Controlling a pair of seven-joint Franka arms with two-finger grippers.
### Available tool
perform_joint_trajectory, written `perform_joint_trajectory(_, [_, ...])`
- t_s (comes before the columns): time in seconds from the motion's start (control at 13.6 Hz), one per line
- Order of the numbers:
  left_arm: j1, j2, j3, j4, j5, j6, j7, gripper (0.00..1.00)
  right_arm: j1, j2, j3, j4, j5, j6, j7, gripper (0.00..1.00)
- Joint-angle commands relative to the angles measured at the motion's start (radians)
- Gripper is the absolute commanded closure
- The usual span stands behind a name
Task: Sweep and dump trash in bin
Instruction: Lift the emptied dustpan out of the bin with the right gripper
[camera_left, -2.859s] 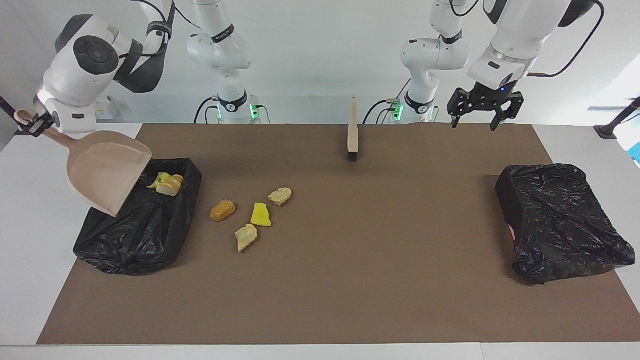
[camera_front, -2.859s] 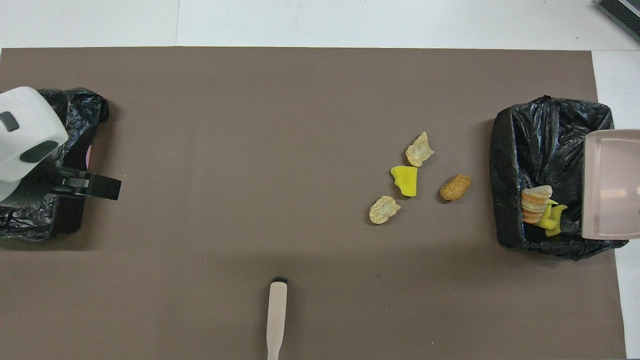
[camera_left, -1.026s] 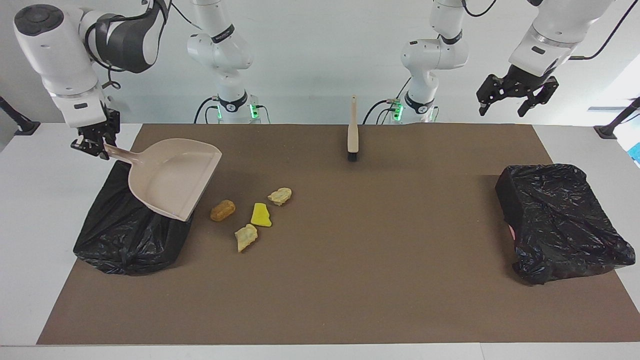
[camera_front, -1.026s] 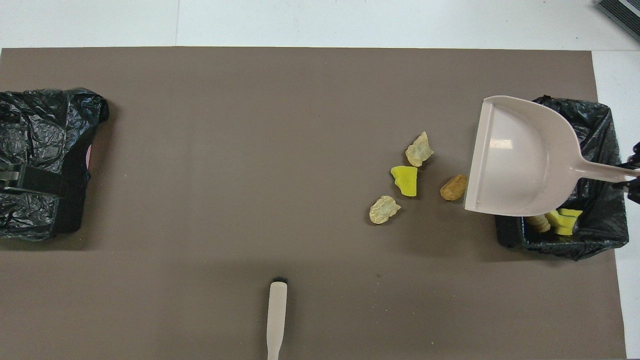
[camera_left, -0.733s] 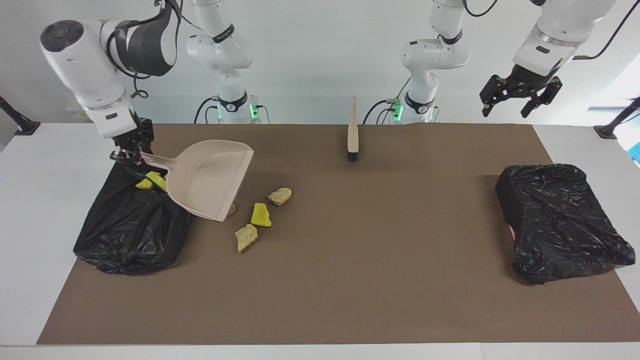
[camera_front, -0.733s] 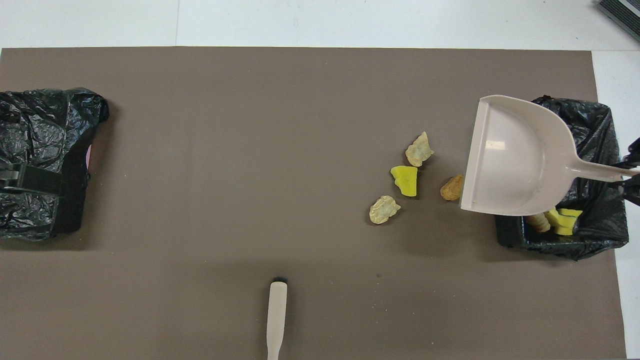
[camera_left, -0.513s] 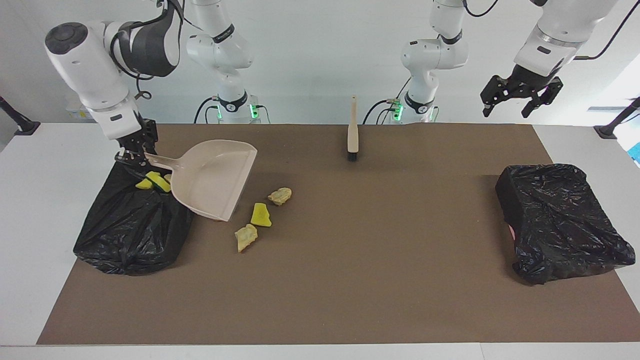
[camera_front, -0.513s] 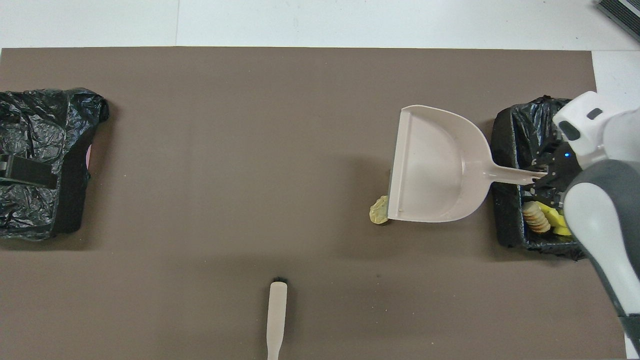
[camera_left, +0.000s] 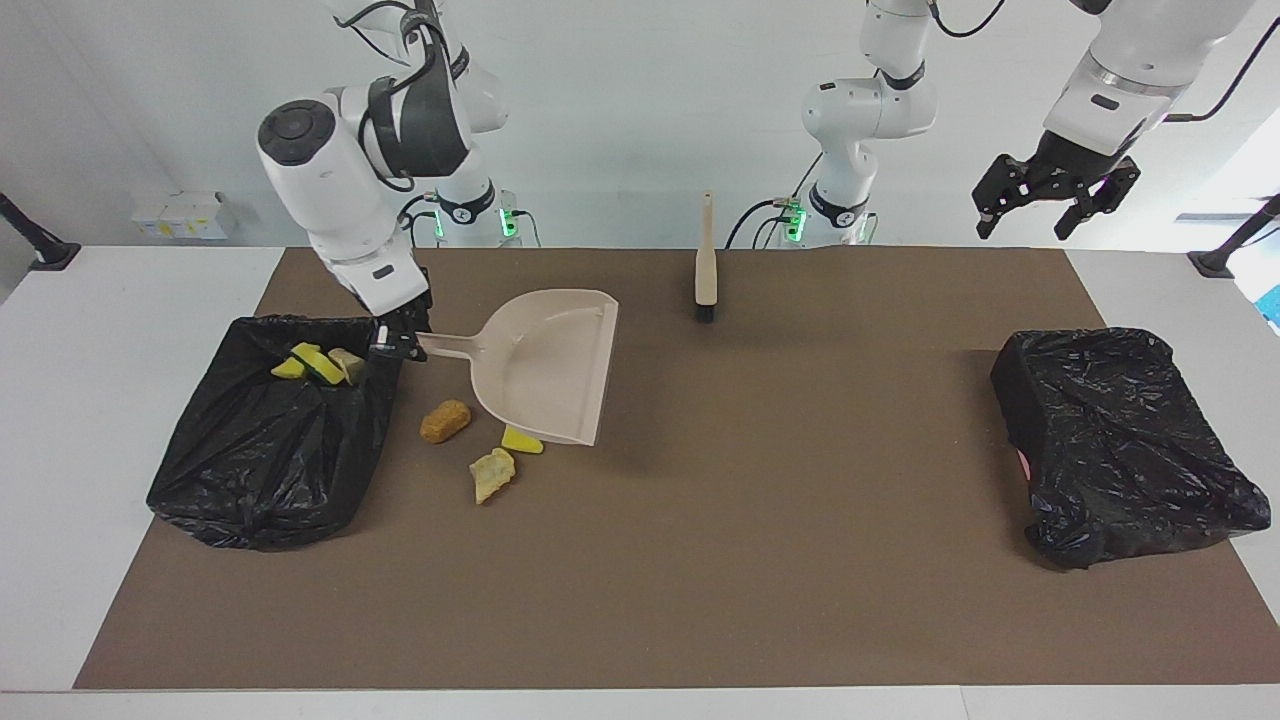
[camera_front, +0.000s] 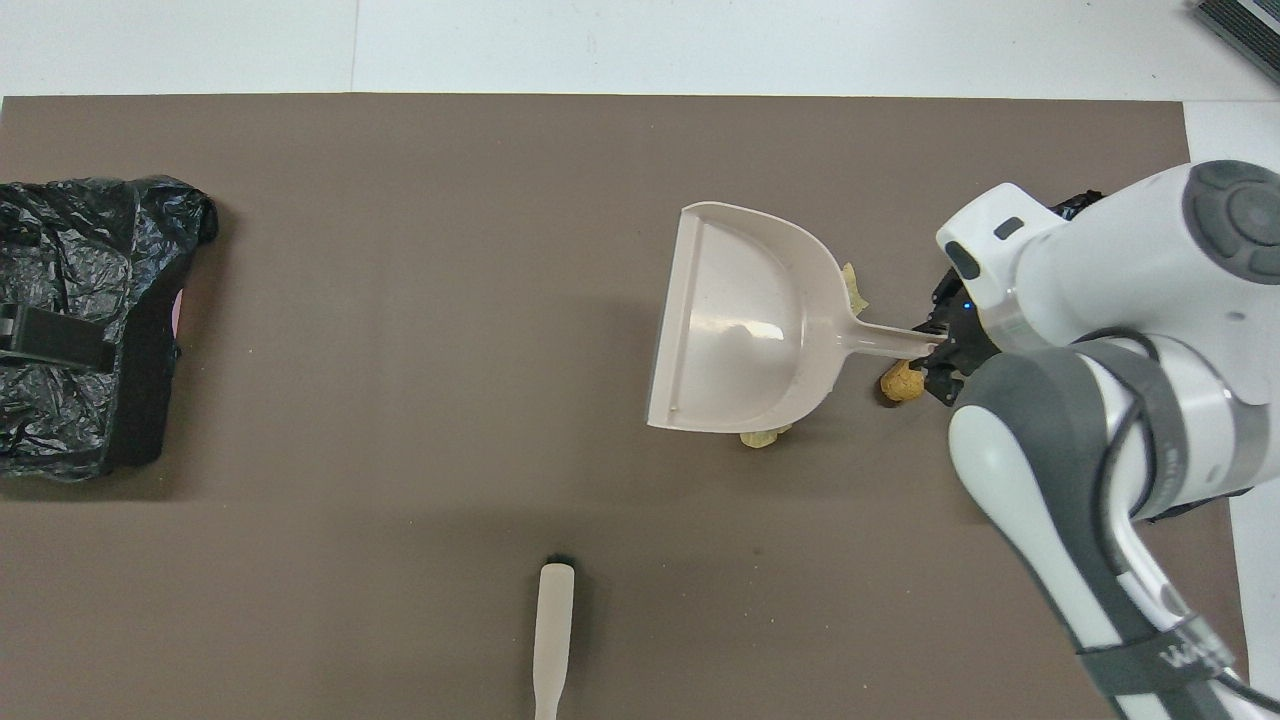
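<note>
Inspector: State your large items first.

Arm: Below and just to the outer side of my right gripper (camera_left: 392, 343) sits the bin (camera_left: 262, 440), lined in black film; soft walls, so nothing should lean on its rim. A second bagged bin (camera_left: 1120, 440) lies under my left gripper (camera_left: 1050, 205), which hangs high with fingers spread, holding nothing, waiting.

Inspector: And the dustpan?

Arm: My right gripper is clenched on the tip of the handle of the dustpan (camera_left: 545, 365). The pan reaches out from my fingers toward the table's middle, raised over the trash. I judge it light, stiff plastic; held so far out on the handle it may twist, so the grip must stay firm.

Inspector: The brush?

Arm: The brush (camera_left: 706, 265) lies untouched, well away from the right gripper, near the robots. Rigid handle; I would take it mid-handle.

Inspector: The trash?

Arm: An orange-brown nugget (camera_left: 445, 420) lies just below my right gripper, with a tan chunk (camera_left: 492, 474) and a yellow wedge (camera_left: 522, 440) at the pan's edge. Several pieces (camera_left: 312, 364) are already in the bin. Light, crumbly or spongy by my judgement; sweep them, don't pinch.
</note>
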Motion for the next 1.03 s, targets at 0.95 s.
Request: perform_joint_trajectory(0.95, [0.013,-0.001,-0.006,0.011,-0.013,-0.002,0.007,0.00,0.297,0.206,-0.006,0.123,0.006,0.156,0.747,1.00])
